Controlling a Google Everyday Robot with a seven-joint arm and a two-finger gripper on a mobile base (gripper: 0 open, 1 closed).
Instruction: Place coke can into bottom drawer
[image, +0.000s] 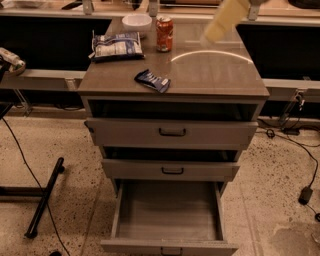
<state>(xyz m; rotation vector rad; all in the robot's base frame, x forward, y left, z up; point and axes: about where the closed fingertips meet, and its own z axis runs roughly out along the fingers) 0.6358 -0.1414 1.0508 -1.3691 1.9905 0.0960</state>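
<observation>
The coke can (164, 33) stands upright near the 12 o'clock edge of the desk (215, 75), a white bowl (136, 22) just beside it at 10 o'clock. The tool (216, 29), a pale blur, hangs at the can's 3 o'clock, apart from it; wide or narrow, I cannot tell. The bottom drawer (167, 215) stands pulled out at 6 o'clock.

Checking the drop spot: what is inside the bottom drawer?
The bottom drawer stands open, showing bare grey floor; the strip behind its front panel is hidden. The coke can sits on the cabinet top, the gripper to its right.
</observation>
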